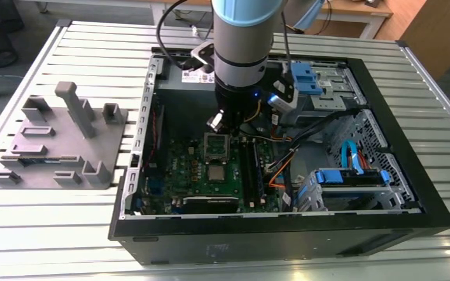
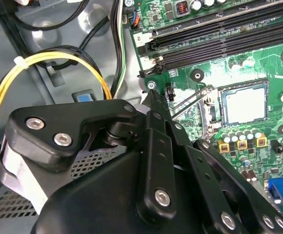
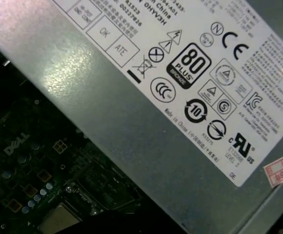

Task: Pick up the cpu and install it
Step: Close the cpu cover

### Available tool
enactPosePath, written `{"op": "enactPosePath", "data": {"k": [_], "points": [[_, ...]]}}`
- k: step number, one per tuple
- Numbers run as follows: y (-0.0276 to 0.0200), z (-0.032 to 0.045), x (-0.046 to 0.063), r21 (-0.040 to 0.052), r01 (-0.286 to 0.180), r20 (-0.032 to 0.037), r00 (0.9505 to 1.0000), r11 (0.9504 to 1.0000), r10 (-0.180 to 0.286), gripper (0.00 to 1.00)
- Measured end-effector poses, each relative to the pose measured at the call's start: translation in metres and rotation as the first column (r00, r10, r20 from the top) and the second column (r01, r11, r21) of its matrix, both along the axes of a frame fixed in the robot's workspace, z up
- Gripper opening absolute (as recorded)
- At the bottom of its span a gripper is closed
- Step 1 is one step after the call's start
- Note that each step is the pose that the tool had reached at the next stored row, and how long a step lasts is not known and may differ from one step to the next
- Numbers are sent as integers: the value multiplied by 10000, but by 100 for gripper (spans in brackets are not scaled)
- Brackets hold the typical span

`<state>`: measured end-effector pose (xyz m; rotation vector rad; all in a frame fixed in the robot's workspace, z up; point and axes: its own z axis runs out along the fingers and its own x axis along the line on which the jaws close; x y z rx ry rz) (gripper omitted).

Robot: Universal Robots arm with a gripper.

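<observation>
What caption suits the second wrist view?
Gripper closed and empty above the motherboard, with the cpu seated in its socket.

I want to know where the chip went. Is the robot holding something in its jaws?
No. The gripper is shut with nothing in it; the cpu lies in its socket on the motherboard.

Power supply label (image 3: 180,87) carries certification marks.

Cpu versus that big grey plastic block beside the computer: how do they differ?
The cpu is small, flat and silvery; the grey block is far larger, with upright posts. The cpu lies inside the case on the green motherboard; the block sits outside on the slatted table. Both are greyish.
</observation>
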<state>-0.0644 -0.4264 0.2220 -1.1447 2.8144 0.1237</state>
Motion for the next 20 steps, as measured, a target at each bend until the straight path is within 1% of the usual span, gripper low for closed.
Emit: {"op": "enactPosePath", "data": {"k": [4,9,12,20], "points": [[0,-1,0,1,-441,1,9990,9990,441,11],[0,-1,0,2,-479,1,9989,9989,479,11],[-1,-1,0,1,-720,1,9974,9974,720,11],[-1,29,-3,1,-875,0,9962,9962,875,11]]}}
